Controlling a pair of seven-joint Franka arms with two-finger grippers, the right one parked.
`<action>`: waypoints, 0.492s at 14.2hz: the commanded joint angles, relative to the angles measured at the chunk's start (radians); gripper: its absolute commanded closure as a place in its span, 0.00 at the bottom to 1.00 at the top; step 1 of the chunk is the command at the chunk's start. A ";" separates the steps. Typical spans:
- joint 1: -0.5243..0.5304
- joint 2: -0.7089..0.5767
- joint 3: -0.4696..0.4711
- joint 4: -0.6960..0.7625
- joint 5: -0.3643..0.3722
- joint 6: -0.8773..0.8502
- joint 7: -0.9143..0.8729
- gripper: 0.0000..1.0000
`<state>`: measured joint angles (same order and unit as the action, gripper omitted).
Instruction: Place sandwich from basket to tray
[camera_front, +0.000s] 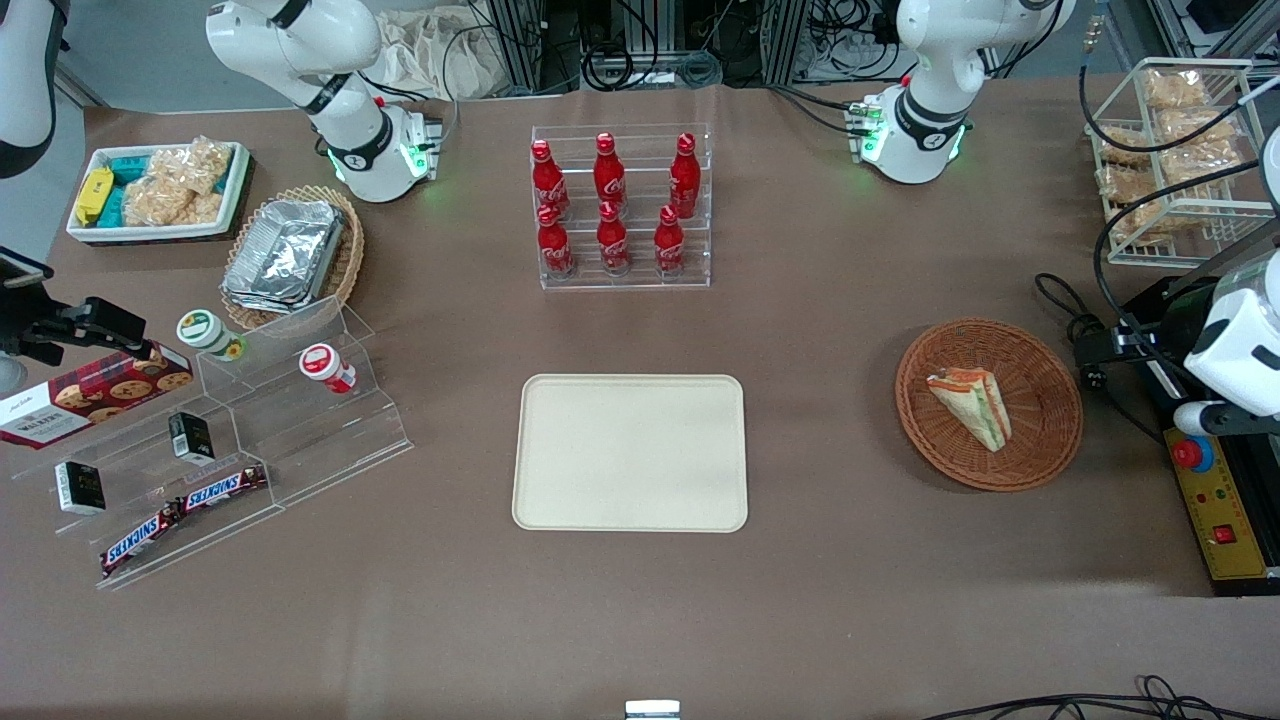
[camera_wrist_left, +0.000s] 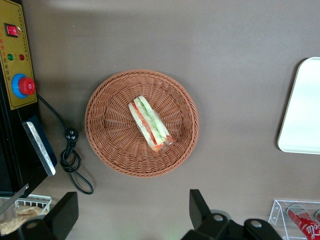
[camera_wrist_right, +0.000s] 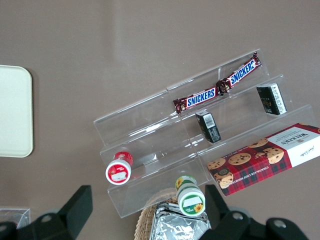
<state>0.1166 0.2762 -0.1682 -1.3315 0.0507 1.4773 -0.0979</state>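
Note:
The sandwich (camera_front: 972, 405), a wrapped wedge with orange, red and green stripes, lies in the round reddish-brown basket (camera_front: 1050, 360) toward the working arm's end of the table. The cream tray (camera_front: 630, 452) lies flat and empty at the table's middle. In the left wrist view the left gripper (camera_wrist_left: 134, 195) hangs high above the table beside the basket (camera_wrist_left: 107, 145), open wide and empty. The sandwich (camera_wrist_left: 150, 124) and the tray's edge (camera_wrist_left: 302, 115) also show there. The arm's white wrist (camera_front: 1240, 340) and black gripper show in the front view.
A clear rack of red cola bottles (camera_front: 620, 205) stands farther from the front camera than the tray. A yellow control box (camera_front: 1215, 500), a black cable (camera_wrist_left: 70, 160) and a wire rack of snack bags (camera_front: 1170, 150) lie near the basket. An acrylic snack shelf (camera_front: 220, 440) stands toward the parked arm's end.

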 joint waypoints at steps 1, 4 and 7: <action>0.001 0.000 -0.002 0.003 0.014 -0.008 0.012 0.01; 0.001 0.003 -0.002 0.009 0.011 -0.009 0.007 0.01; -0.005 -0.002 -0.004 0.009 0.018 -0.011 0.004 0.01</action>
<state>0.1161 0.2774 -0.1682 -1.3317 0.0509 1.4773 -0.0976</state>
